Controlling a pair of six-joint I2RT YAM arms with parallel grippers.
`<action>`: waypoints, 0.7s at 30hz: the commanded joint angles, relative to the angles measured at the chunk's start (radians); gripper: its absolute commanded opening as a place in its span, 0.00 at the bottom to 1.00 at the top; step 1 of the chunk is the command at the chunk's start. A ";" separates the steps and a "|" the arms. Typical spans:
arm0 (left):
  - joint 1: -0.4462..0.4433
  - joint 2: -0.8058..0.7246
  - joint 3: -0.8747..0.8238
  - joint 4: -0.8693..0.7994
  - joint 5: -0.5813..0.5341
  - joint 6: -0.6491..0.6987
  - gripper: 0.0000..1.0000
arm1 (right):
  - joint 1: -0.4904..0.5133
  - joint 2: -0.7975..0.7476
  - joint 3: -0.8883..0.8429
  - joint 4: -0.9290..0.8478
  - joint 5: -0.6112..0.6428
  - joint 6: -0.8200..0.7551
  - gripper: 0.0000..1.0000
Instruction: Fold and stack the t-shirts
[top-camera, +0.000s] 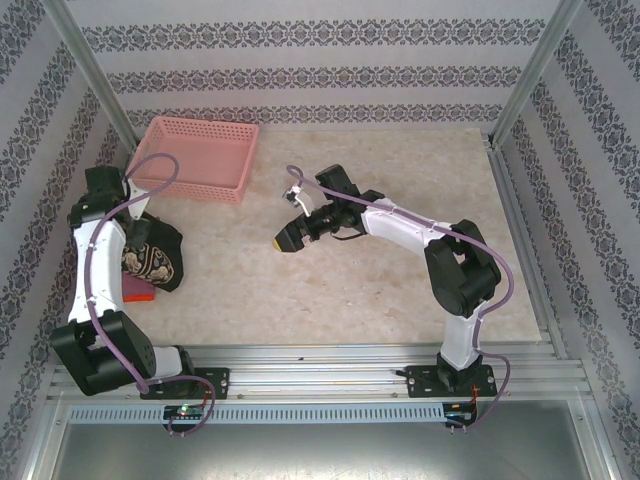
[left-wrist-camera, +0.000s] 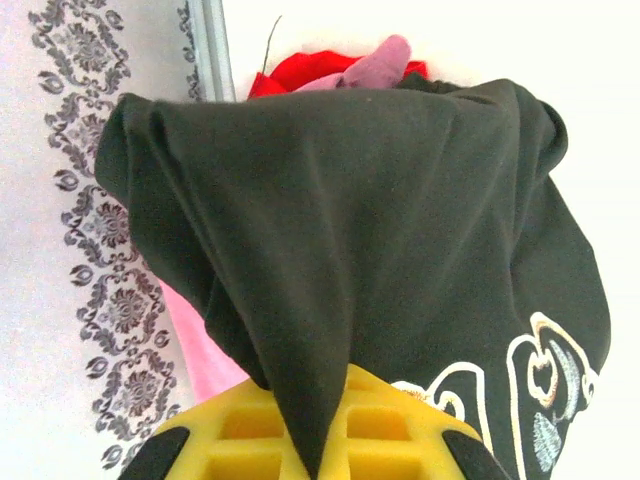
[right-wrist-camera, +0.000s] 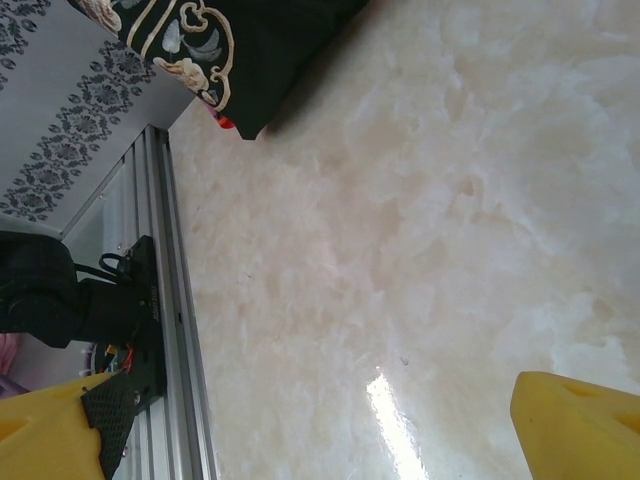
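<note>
At the left edge of the surface (top-camera: 380, 270), close to the patterned wall (top-camera: 40, 150), the black t-shirt (top-camera: 160, 255) lay in a bunched heap, and the left arm (top-camera: 95, 260) bent down over it. The left jaws were clenched on a fold of this shirt. In the left wrist view the dark cloth ran down into a narrow pinch between the two yellow fingers (left-wrist-camera: 400, 435) and spread wide above them. The tan emblem (top-camera: 143, 266), with its curled lines, faced up on the part of the shirt nearest that arm.

From under the near edge of the black shirt a pink-red folded cloth (top-camera: 138, 291) looked out. In the left wrist view I could see a red piece (left-wrist-camera: 300, 72) and a dusty-pink piece (left-wrist-camera: 380, 58) beyond the black one, touching it. Which of them lay on top, I could not tell.

The right arm (top-camera: 420, 235) reached toward the middle of the surface, well apart from the shirts. The right jaws were released and stood wide — one yellow finger (right-wrist-camera: 575, 430) at each lower corner of the right wrist view, with the pale bare surface between them.

The pink plastic basket (top-camera: 200, 155) stood at the far left, near the black shirt but not touching it.
</note>
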 joint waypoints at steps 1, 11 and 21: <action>0.027 -0.023 0.048 -0.049 -0.016 0.054 0.00 | 0.002 0.007 0.042 -0.022 -0.027 -0.033 0.97; 0.066 -0.025 0.057 -0.044 -0.052 0.078 0.00 | 0.002 0.035 0.067 -0.024 -0.024 -0.022 0.97; 0.125 -0.002 0.011 0.091 -0.114 0.103 0.00 | 0.003 0.057 0.080 -0.040 -0.028 -0.017 0.97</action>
